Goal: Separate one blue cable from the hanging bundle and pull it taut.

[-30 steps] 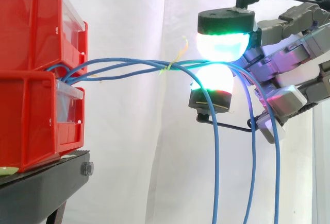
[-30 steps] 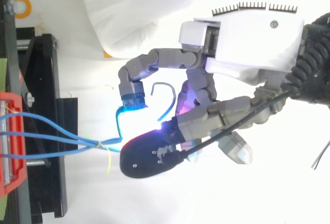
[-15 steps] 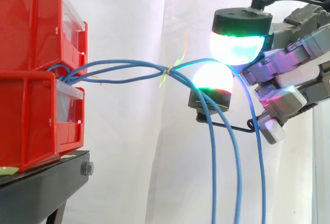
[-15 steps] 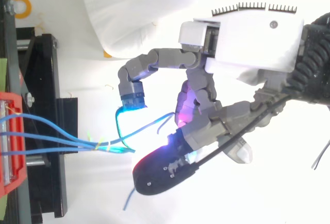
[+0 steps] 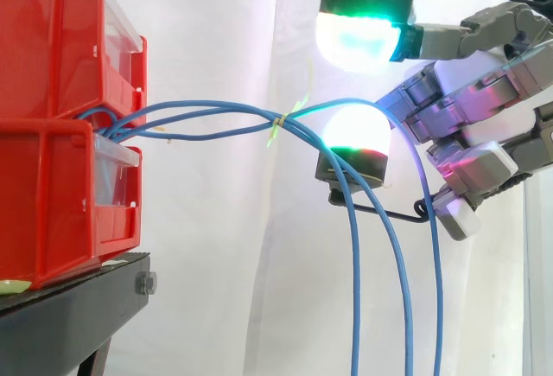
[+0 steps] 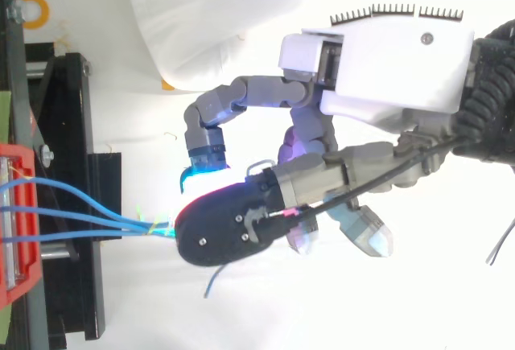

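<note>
Several blue cables [image 5: 216, 108] run out of the red bins and meet at a thin yellow-green tie [image 5: 278, 124]. Past the tie, two strands [image 5: 354, 264] drop in front of the lower glowing pad [image 5: 356, 132]. A third strand [image 5: 346, 101] arches over that pad, passes in front of the fingers and hangs down at the right. My hand [image 5: 484, 91] comes in from the right. Its upper green-cyan pad [image 5: 359, 35] is lifted well clear of the lower one, and nothing is pinched between them. From above, the hand [image 6: 386, 52] reaches left, with a dark fingertip [image 6: 233, 233] over the cables [image 6: 80, 220].
Two stacked red bins [image 5: 52, 47] sit on a black stand [image 5: 69, 315] at the left, with a white curtain behind. In the top view the stand's black frame [image 6: 76, 125] lies to the left of the hand.
One second ago the two pads pinched a blue strand. The upper pad has since risen and let go. The cables sagged and the hanging strands swung left.
</note>
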You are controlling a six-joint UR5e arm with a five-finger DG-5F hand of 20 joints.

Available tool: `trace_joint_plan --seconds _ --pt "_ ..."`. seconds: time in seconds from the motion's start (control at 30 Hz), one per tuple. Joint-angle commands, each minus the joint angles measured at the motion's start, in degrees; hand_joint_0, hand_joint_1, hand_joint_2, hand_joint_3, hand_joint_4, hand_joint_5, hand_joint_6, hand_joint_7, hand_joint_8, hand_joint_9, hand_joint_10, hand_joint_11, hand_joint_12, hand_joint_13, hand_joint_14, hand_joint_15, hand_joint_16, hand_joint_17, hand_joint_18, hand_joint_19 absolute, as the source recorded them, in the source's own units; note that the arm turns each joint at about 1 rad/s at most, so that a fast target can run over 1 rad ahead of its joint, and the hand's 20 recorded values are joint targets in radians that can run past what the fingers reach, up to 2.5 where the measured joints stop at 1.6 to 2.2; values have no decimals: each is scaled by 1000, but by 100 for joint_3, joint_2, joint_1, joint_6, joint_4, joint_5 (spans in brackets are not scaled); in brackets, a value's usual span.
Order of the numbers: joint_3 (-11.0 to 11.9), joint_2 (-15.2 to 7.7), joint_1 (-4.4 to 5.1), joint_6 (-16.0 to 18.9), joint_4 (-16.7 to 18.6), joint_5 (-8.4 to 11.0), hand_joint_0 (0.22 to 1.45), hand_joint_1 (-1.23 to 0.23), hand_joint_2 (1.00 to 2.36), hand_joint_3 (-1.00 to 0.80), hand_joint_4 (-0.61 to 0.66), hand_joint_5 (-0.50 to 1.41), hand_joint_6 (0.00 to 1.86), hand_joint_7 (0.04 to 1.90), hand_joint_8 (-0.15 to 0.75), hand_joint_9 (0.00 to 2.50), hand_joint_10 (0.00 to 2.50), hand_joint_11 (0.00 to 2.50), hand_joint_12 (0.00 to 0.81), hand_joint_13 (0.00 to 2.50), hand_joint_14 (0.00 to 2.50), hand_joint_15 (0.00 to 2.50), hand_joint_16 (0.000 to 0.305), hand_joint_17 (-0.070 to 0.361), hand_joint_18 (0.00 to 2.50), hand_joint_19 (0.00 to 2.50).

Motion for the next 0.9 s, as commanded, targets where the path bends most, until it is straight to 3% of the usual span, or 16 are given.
trace_joint_plan --seconds 0.0,0.33,0.7,0.8,0.87 --pt "0 -2 -2 0 0 3 567 -465 1000 -500 170 142 502 1319 152 2141 24 522 277 1439 21 547 75 168 1102 489" --pt "-9 -2 7 0 0 3 751 -707 1003 -463 144 143 503 1307 157 2133 23 551 277 1427 21 540 69 155 1069 506" --pt "-9 -2 7 9 0 38 760 -746 1015 -295 125 146 503 1308 172 2063 21 527 283 1398 19 547 69 154 1050 527" --pt "-9 -2 7 70 17 29 747 -731 1015 -310 98 145 503 1312 176 2065 21 518 274 1396 19 549 70 157 1043 511" --pt "-9 -2 7 97 35 29 698 -715 1004 -446 105 145 502 1320 177 2068 21 513 277 1396 19 549 70 158 1041 498"
